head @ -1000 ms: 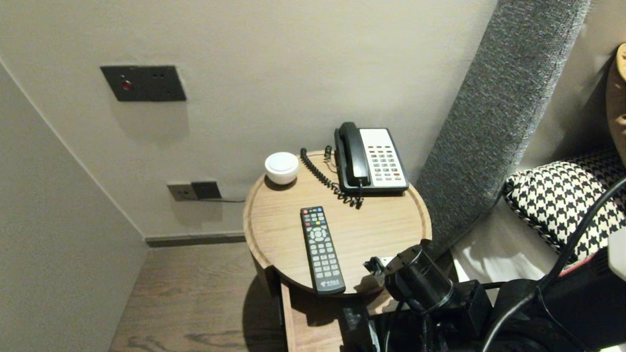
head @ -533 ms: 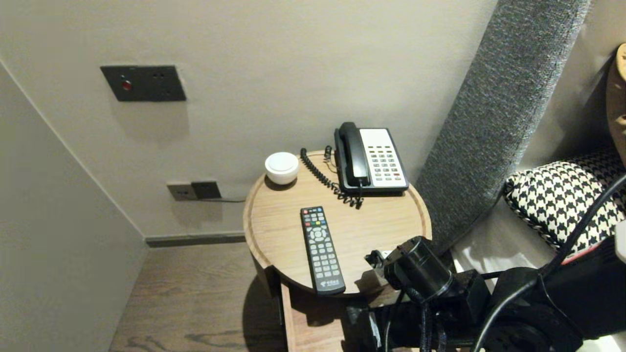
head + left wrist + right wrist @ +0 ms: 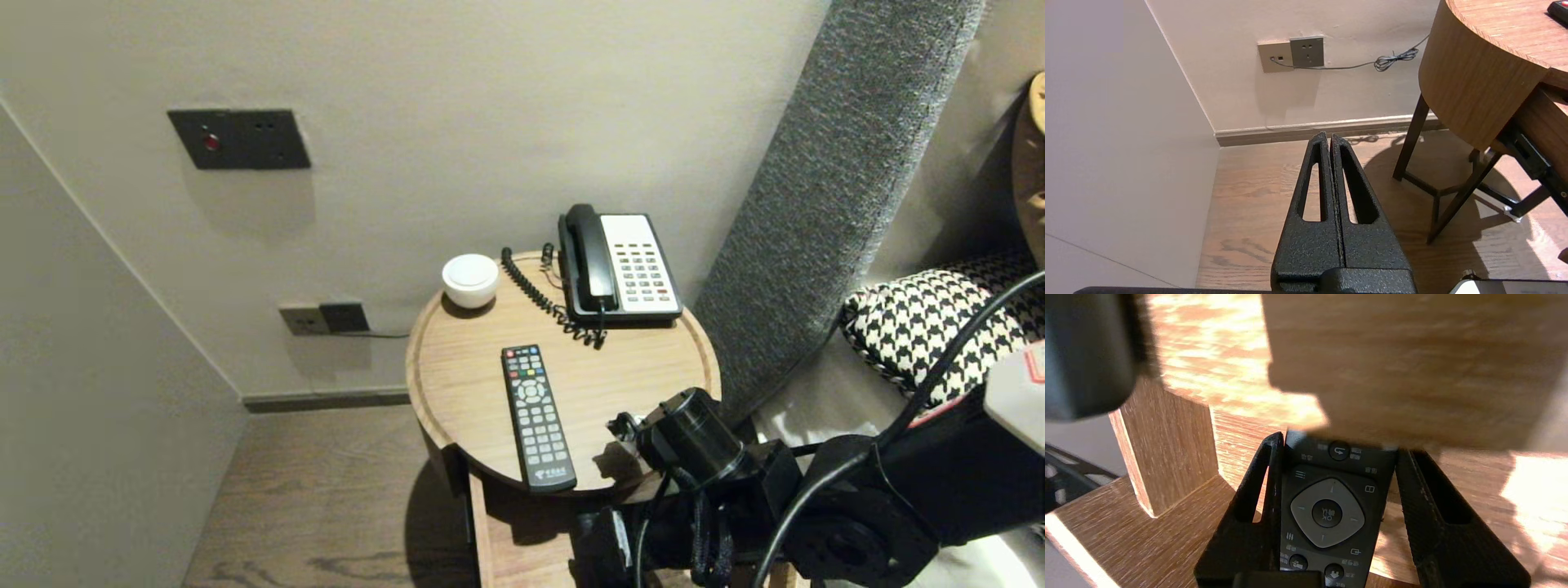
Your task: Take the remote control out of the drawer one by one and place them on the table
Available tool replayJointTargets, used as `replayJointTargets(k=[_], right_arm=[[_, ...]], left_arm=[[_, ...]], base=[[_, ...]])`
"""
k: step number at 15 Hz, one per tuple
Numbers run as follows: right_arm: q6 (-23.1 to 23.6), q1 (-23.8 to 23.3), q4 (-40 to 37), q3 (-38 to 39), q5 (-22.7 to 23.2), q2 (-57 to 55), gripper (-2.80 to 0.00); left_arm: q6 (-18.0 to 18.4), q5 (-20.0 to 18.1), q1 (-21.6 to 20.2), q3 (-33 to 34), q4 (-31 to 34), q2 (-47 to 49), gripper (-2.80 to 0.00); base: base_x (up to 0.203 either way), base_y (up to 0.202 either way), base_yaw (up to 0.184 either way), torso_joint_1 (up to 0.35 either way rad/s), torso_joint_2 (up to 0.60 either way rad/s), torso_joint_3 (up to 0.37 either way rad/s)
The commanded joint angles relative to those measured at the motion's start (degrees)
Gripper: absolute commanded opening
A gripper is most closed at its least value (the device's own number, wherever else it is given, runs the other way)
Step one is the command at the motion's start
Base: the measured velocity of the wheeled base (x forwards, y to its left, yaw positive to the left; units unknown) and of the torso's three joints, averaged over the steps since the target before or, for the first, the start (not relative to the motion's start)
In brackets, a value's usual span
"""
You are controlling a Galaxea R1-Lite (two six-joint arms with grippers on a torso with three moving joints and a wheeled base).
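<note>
My right gripper (image 3: pixel 1339 451) is shut on a dark remote (image 3: pixel 1331 506) with a grey direction pad, one finger on each long side. It sits low at the front edge of the round wooden table (image 3: pixel 637 367), just under the tabletop's rim (image 3: pixel 1412 367), which hides the remote's far end. From the head view only the right wrist (image 3: pixel 690 437) shows, at the table's near right edge. A second black remote (image 3: pixel 536 416) lies on the tabletop, to the left of that wrist. My left gripper (image 3: pixel 1329 136) is shut and empty, parked over the wooden floor beside the table.
A black and white desk phone (image 3: pixel 620 265) with a coiled cord and a small white round object (image 3: pixel 470 279) stand at the back of the table. An open wooden drawer (image 3: pixel 506 531) juts out below the top. A grey headboard (image 3: pixel 824 188) and a checked pillow (image 3: pixel 922 327) lie to the right.
My right arm has moved a little up and in toward the table's front edge, still holding the remote. The left arm has stayed still.
</note>
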State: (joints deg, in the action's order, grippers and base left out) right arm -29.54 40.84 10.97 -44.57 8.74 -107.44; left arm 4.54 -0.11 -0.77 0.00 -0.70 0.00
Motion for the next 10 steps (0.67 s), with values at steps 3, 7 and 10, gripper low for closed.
replayJointTargets(k=[3,7,10], right_arm=[[-0.2,-1.8,-5.2,-1.7,5.5,0.2,-2.8],[-0.4,-2.1,-6.1,-3.2,6.0,-0.3,-2.8],[-0.4,-3.1,-6.8,-4.2,6.1,-0.5,-2.8]], left_arm=[[0.0,0.0,0.0,0.0,-0.1,-0.1,-2.8],[0.0,0.0,0.0,0.0,0.0,-0.2,-2.8],[0.0,0.0,0.0,0.0,0.0,-0.2,-2.8]], base=[[0.0,0.0,0.0,0.0,0.0,0.0],[0.0,0.0,0.0,0.0,0.0,0.0],[0.0,0.0,0.0,0.0,0.0,0.0]])
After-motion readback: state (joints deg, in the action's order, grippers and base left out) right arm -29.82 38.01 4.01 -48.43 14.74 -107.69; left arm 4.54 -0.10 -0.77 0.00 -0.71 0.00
